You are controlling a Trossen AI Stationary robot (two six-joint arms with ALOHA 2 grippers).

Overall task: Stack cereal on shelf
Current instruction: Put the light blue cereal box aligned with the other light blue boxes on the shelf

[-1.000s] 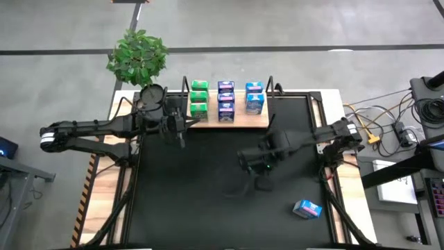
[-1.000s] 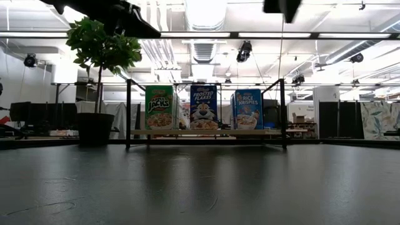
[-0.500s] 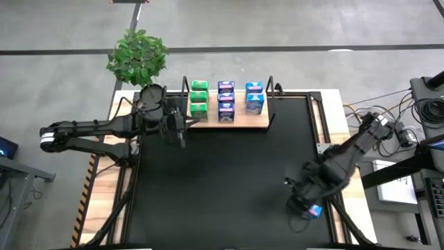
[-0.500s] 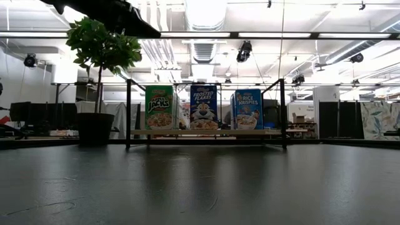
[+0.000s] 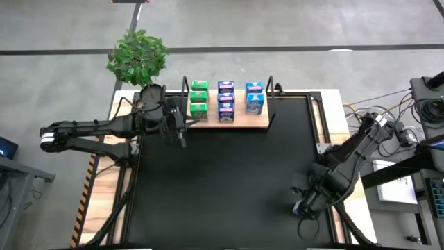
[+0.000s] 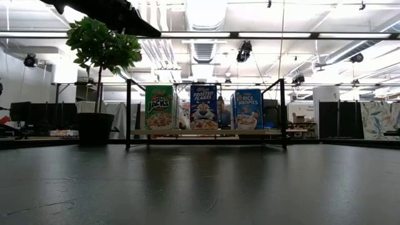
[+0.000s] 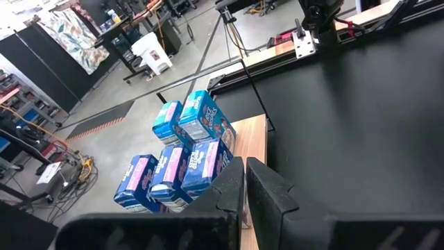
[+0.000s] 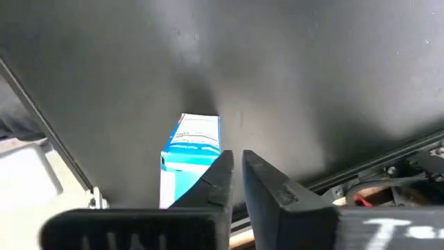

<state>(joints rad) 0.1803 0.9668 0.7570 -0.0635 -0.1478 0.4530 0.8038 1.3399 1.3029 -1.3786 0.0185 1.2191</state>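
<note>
The shelf (image 5: 239,123) stands at the table's far edge, and several cereal cartons rest on its board in three columns: green (image 5: 199,98), purple (image 5: 225,101) and blue (image 5: 254,98). One loose blue carton (image 8: 191,154) lies on the black table near the right front corner. My right gripper (image 5: 303,207) hovers above it, pointing down, shut (image 8: 236,173), and the carton shows just beside its fingers. My left gripper (image 5: 182,132) hangs shut (image 7: 244,182) in the air at the shelf's left end.
A potted plant (image 5: 137,55) stands behind the table's far left corner. Pale wood strips (image 5: 107,180) and black rails run along both sides of the table. Cables and gear (image 5: 406,128) lie off its right side. The black table top (image 5: 222,180) between the arms is bare.
My right gripper has swung from the table's middle toward the near right corner, sinking a little and rolling its wrist. It now hangs over the loose blue carton, which has not moved. Left arm still.
</note>
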